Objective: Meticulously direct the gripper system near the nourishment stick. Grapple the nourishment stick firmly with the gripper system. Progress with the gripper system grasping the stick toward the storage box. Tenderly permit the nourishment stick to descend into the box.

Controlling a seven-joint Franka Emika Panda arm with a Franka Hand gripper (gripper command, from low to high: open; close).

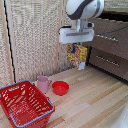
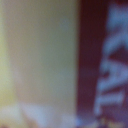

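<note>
Pale wooden worktop (image 1: 95,102) below, and the gripper system (image 1: 76,44) hangs high with its fingers clamped on the nourishment stick (image 1: 76,55), which dangles in the air. The storage box (image 1: 24,104) sits well off toward the exterior view's left. Best to carry it level across, stop above the box, lower, then release gently.

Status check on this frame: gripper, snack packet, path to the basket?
Gripper shut on snack packet, raised above the table. Red basket low at exterior view's left. Pink mug, red bowl between.
</note>
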